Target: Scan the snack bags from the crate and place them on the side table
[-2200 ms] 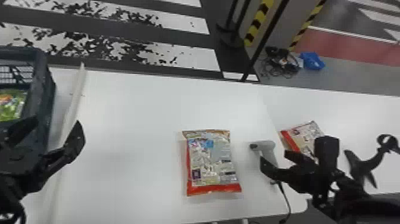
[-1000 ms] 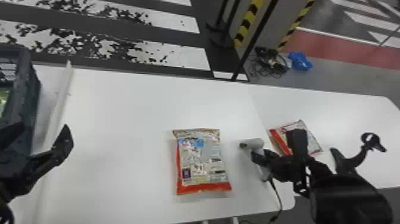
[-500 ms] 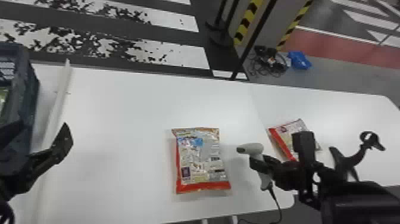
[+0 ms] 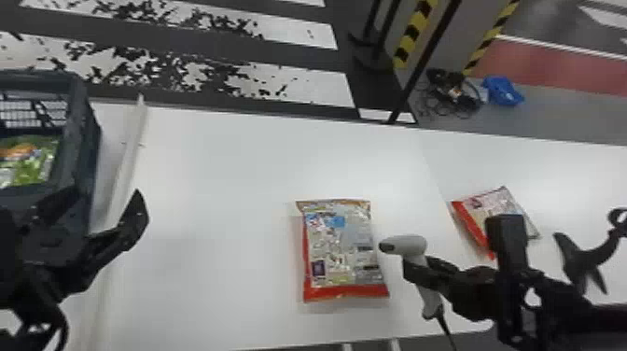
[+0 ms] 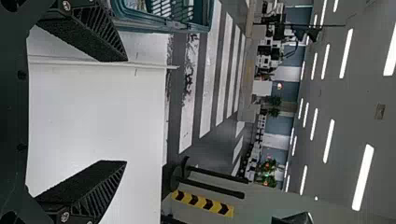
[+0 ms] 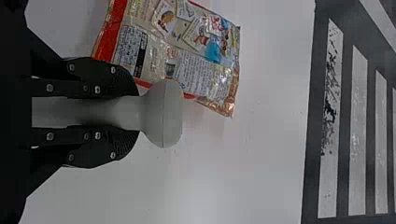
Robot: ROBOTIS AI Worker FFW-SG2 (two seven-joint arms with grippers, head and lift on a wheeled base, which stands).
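Right gripper (image 4: pixel 420 270) grasping scanner (image 4: pixel 408 244), scanner moved closer to nearer snack bag (image 4: pixel 343 247), left gripper (image 4: pixel 105 198) spread apart

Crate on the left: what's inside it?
Inside the crate there is green snack packaging with an orange patch. The crate's near side and the head view's edge hide the rest, so I can't tell how many bags it holds.
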